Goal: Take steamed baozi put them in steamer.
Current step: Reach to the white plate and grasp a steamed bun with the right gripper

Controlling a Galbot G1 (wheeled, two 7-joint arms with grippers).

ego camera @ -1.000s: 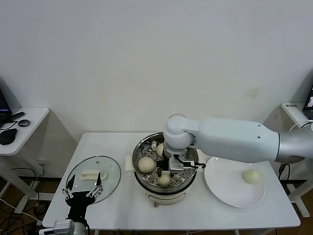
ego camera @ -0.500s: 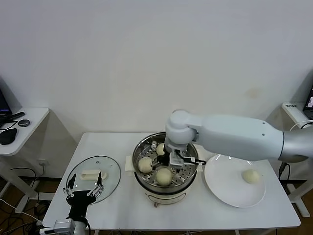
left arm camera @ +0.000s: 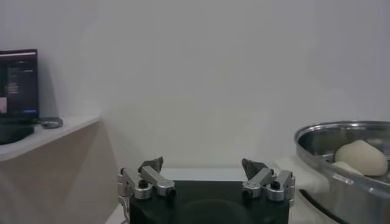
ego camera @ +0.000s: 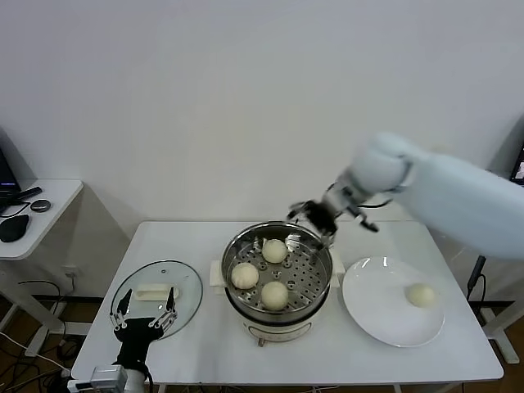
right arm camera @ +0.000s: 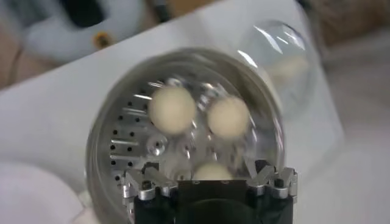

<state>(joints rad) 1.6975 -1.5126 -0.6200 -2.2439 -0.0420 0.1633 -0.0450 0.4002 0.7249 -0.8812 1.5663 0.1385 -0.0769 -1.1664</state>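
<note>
The steamer [ego camera: 235,248], a shiny steel pot with a perforated tray, stands mid-table. Three steamed baozi lie in it: one at the far side [ego camera: 274,250], one to the left [ego camera: 244,275], one at the near side [ego camera: 274,295]. A fourth baozi [ego camera: 421,295] rests on the white plate [ego camera: 372,315]. My right gripper [ego camera: 316,219] hovers above the pot's far right rim, open and empty. Its wrist view looks down on the steamer [right arm camera: 100,131] and the baozi [right arm camera: 172,108]. My left gripper [ego camera: 144,314] stays open well above the table at the front left, by the near side of the lid.
A round glass lid [ego camera: 187,286] with a white handle lies flat left of the pot. The plate sits right of the pot. A side table [ego camera: 49,205] with a mouse stands at far left. The left wrist view catches the steamer's rim [left arm camera: 329,131].
My right gripper opened and left a baozi at the near side of the tray. It then rose out of the pot and swung back and to the right.
</note>
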